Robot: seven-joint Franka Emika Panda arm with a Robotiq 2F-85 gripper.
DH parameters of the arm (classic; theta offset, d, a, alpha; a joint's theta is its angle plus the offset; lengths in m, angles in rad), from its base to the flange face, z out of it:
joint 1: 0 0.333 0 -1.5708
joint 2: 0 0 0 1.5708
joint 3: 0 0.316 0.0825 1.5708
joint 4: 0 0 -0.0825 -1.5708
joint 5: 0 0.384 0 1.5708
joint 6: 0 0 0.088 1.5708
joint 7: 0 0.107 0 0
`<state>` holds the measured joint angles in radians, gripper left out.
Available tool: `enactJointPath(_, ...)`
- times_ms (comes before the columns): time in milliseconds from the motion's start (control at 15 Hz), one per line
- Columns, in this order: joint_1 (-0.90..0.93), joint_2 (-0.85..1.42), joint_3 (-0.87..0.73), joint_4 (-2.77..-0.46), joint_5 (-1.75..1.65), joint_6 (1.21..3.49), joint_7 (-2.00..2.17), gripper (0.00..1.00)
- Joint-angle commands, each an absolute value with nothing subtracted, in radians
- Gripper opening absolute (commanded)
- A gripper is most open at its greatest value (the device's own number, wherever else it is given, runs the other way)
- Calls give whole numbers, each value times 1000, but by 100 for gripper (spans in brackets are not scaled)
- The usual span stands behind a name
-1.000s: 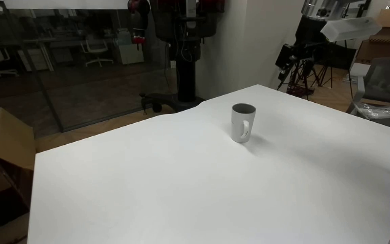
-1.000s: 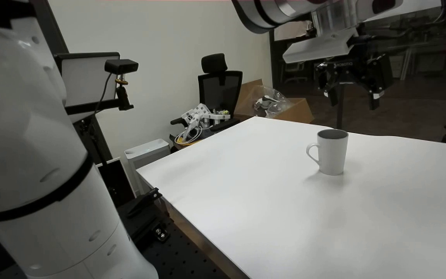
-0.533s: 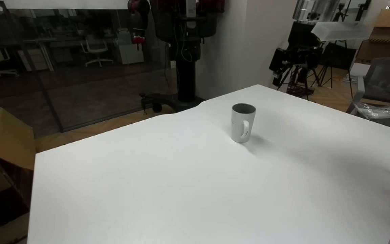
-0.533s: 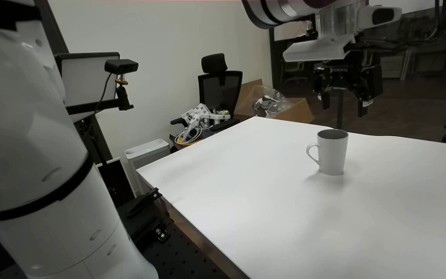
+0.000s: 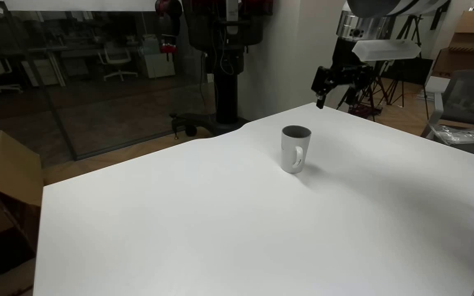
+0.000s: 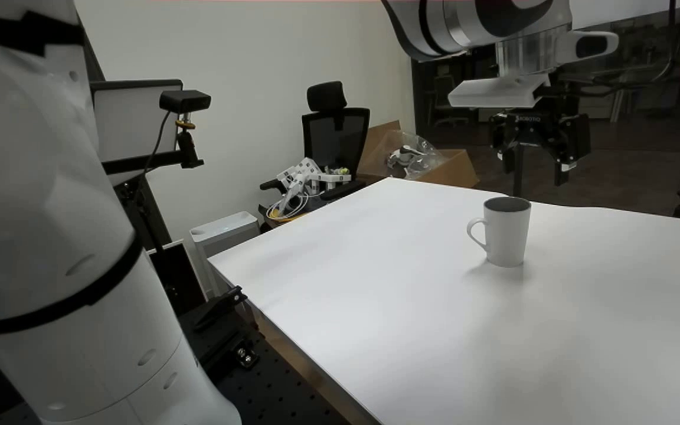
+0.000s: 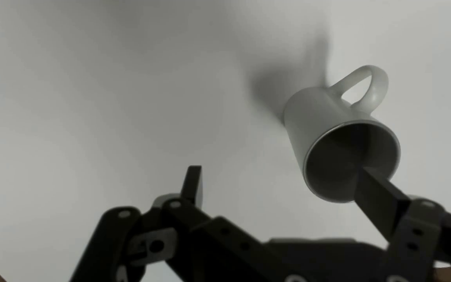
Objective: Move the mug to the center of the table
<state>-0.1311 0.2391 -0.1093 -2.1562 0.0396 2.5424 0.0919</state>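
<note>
Robotiq gripper (image 5: 335,102), black and released, its two fingers (image 7: 380,199) spread well apart, hangs over a white table (image 5: 187,230), at about 1 o'clock from a white mug (image 5: 288,150) in both exterior views. Gripper and mug are apart. The mug stands upright on the table, its handle (image 6: 470,231) pointing to 9 o'clock in an exterior view. In the wrist view the mug appears toward 3 o'clock, its handle reaching to 1 o'clock, while the finger at 4 o'clock overlaps its dark opening along the line of sight. A white robot arm (image 6: 74,206) fills the 9 o'clock side in an exterior view and appears again near 1 o'clock. Beyond the table, an office chair (image 6: 340,139) stands at 12 o'clock and a cardboard box (image 6: 455,169) with clear plastic (image 6: 428,156) inside sits at 2 o'clock.
</note>
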Motion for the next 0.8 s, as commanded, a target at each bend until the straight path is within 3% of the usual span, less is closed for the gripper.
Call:
enactJointPath(0, -117, 324, -119, -2058, 61, 2503, 183, 100)
enactJointPath(733, -101, 622, -118, -1695, 109, 2259, 307, 100)
